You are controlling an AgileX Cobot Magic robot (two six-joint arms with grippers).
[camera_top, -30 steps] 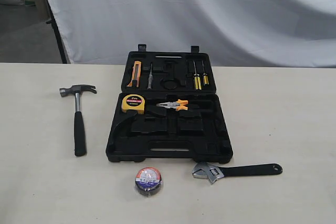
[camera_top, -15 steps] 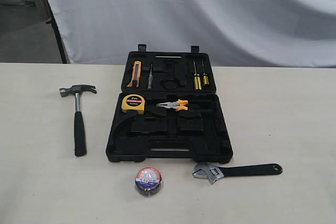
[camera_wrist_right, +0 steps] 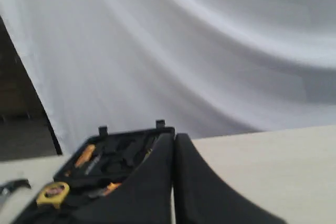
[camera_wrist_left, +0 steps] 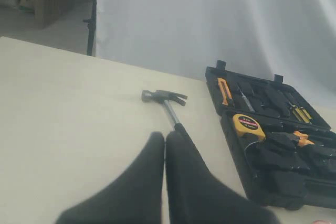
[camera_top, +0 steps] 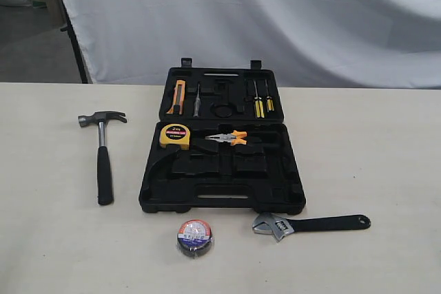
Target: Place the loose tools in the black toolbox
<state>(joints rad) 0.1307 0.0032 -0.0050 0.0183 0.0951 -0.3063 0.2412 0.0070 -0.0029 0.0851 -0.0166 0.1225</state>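
The black toolbox (camera_top: pixel 222 201) lies open mid-table, holding a yellow tape measure (camera_top: pixel 174 135), orange pliers (camera_top: pixel 229 138), an orange knife (camera_top: pixel 178 96) and screwdrivers (camera_top: pixel 259 107). Loose on the table are a claw hammer (camera_top: pixel 103 153) to its left, a tape roll (camera_top: pixel 195 237) in front, and an adjustable wrench (camera_top: pixel 310 224) at front right. No arm shows in the exterior view. My left gripper (camera_wrist_left: pixel 165 139) is shut and empty, above the table with the hammer (camera_wrist_left: pixel 164 99) beyond its tips. My right gripper (camera_wrist_right: pixel 174 139) is shut and empty, with the toolbox (camera_wrist_right: pixel 113 153) beyond it.
A white cloth backdrop (camera_top: pixel 275 18) hangs behind the table's far edge. A dark stand leg (camera_top: pixel 76 53) rises at the back left. Bare tabletop (camera_top: pixel 386 149) stretches to the right of the toolbox and to the far left of the hammer.
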